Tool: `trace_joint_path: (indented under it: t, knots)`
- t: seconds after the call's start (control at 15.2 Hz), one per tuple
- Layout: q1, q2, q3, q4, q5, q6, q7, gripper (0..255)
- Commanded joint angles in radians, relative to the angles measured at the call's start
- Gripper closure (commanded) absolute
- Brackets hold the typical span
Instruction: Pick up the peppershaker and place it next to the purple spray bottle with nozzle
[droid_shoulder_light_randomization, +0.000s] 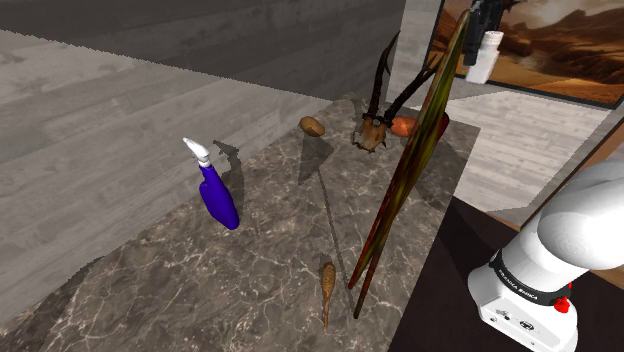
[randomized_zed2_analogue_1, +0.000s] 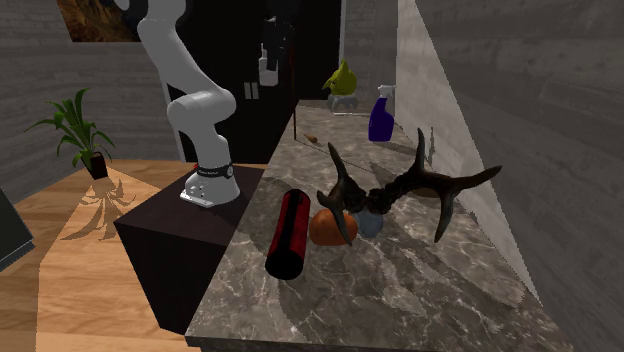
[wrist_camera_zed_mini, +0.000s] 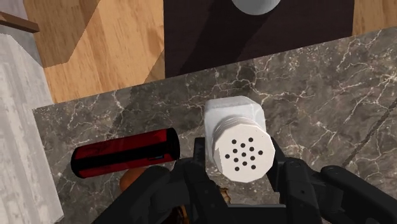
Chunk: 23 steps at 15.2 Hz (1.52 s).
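One white peppershaker sits clasped between my tool's fingers, held high above the tabletop, I judge to clear the antlers and red cylinder; the purple spray bottle stands well apart near the wall; carrying across looks next.

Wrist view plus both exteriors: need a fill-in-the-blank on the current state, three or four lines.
The gripper is ___ on the white pepper shaker.
The shaker hangs ___ the marble countertop, not resting on it.
The body of the spray bottle is ___.
The red cylinder lies on its ___ beside the antlers.
Missing words: shut; above; purple; side.
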Motion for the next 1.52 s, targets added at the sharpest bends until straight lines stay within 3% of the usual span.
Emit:
trace_joint_path:
  t: [0.0,0.79,1.45]
  knots:
    - [0.007,0.009,0.019,0.019,0.015,-0.012,0.023,255]
    - [0.087,0.168,0.236,0.156,0.163,0.001,0.318,255]
    - [0.157,0.413,0.404,0.401,0.199,0.007,0.573,255]
